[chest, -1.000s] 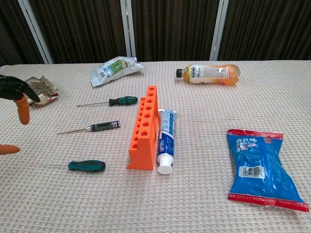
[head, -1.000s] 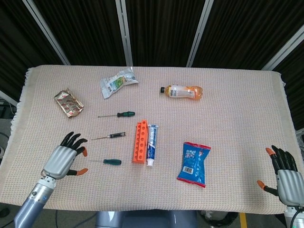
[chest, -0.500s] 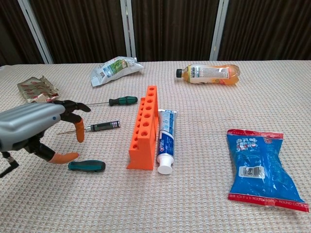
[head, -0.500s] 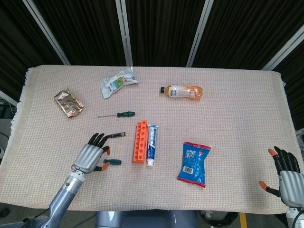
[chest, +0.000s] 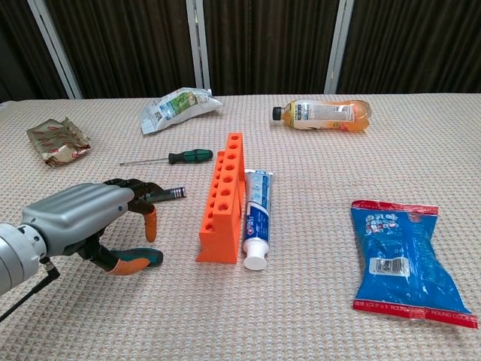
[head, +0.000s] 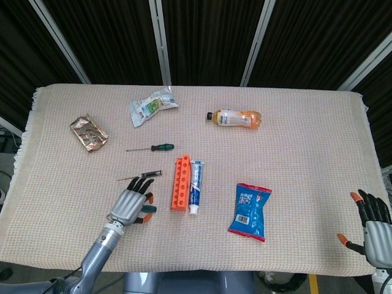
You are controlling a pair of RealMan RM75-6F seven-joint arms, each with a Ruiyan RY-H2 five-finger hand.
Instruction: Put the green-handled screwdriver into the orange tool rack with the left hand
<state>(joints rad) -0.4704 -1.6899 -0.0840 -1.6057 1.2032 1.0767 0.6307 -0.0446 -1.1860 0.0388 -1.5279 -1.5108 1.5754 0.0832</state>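
Now that the left hand (chest: 83,222) has slid in from lower left, its fingers hang apart over the green-handled screwdriver (chest: 150,258), readying a grasp.

Table cloth (head: 306,135): coarse woven fabric, matt. Rack (chest: 224,199): smooth matt plastic. Left hand (chest: 83,222): brushed grey metal shell, rubbery orange fingertips (chest: 150,224). Blue packet (chest: 401,259), far foil pouch (head: 89,133): glossy, crinkled. Bottle (head: 234,117): clear shiny plastic.
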